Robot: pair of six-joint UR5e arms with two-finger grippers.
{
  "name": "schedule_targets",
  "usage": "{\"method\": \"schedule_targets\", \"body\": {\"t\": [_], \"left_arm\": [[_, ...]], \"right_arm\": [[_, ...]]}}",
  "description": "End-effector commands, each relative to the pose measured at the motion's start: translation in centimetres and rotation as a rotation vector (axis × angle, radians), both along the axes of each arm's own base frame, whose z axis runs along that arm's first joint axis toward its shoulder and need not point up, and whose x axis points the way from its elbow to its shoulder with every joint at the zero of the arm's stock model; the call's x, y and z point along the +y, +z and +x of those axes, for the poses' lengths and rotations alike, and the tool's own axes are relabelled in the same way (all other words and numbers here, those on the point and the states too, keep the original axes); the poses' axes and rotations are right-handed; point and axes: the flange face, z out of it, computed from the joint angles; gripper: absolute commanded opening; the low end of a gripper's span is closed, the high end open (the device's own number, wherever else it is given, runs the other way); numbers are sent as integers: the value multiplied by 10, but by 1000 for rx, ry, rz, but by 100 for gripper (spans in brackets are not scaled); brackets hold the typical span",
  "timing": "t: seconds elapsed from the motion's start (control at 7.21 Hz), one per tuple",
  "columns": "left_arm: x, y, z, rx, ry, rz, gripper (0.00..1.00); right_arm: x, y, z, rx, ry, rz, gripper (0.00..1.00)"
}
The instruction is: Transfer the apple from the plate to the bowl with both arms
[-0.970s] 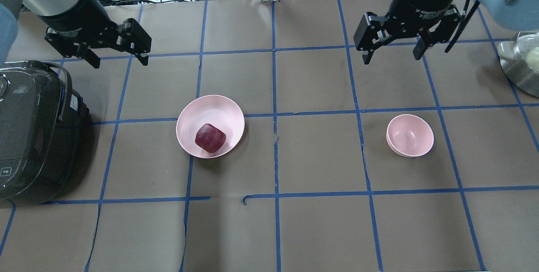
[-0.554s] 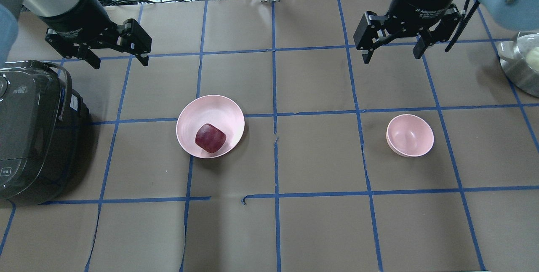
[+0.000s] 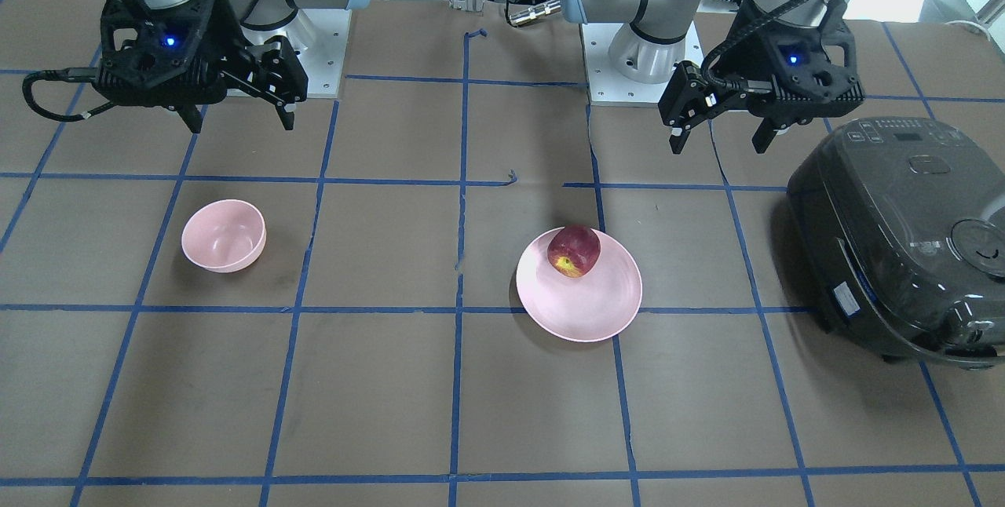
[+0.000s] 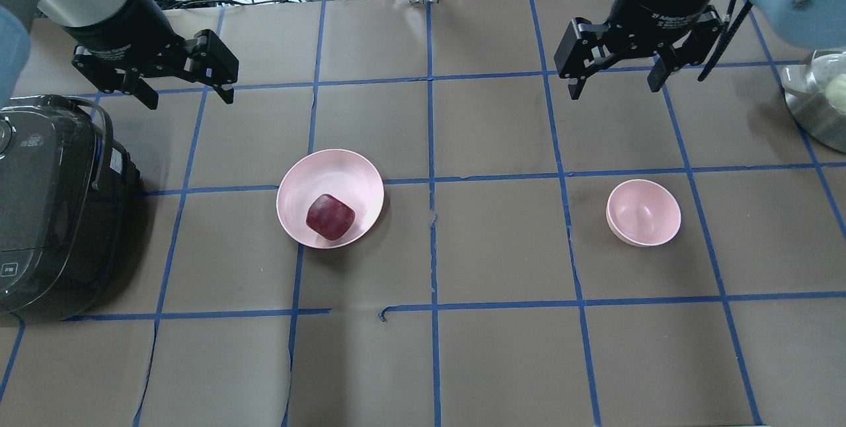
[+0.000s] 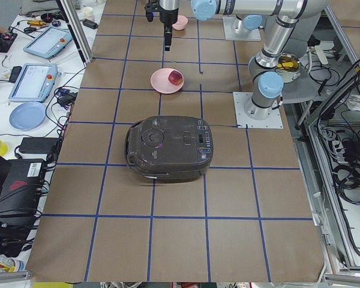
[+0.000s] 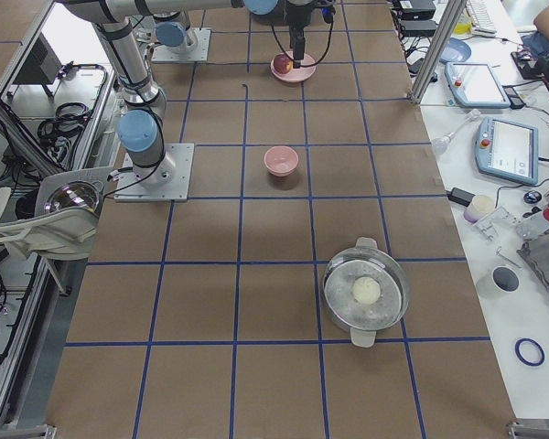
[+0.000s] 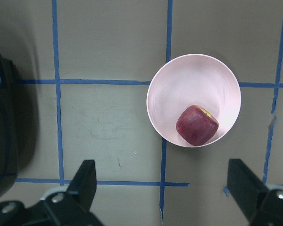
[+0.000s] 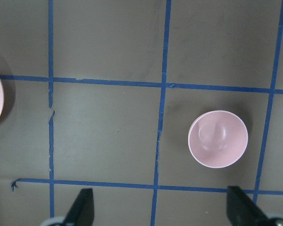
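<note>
The dark red apple (image 4: 330, 217) lies on the pale pink plate (image 4: 330, 172), left of the table's middle. It also shows in the front view (image 3: 574, 251) and the left wrist view (image 7: 196, 125). The small pink bowl (image 4: 643, 212) stands empty at the right and shows in the right wrist view (image 8: 218, 139). My left gripper (image 4: 190, 98) is open and empty, held high, behind and left of the plate. My right gripper (image 4: 616, 91) is open and empty, held high behind the bowl.
A black rice cooker (image 4: 53, 202) stands at the table's left edge, close to my left gripper. A steel pot (image 4: 819, 100) with a pale round thing inside sits at the right edge. Blue tape lines cross the brown table cover.
</note>
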Motion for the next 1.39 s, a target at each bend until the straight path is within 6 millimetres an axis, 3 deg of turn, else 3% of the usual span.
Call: {"method": "schedule_targets", "body": {"t": [0.0, 0.83, 1.25], "left_arm": [[0, -3, -9, -5, -8, 1, 100], [0, -3, -12, -15, -2, -2, 100], [-1, -15, -11, -8, 69, 1, 100]], "right_arm": [[0, 1, 0, 1, -7, -5, 100], [0, 2, 0, 1, -7, -9, 100], [-9, 0, -9, -1, -19, -33, 100]]}}
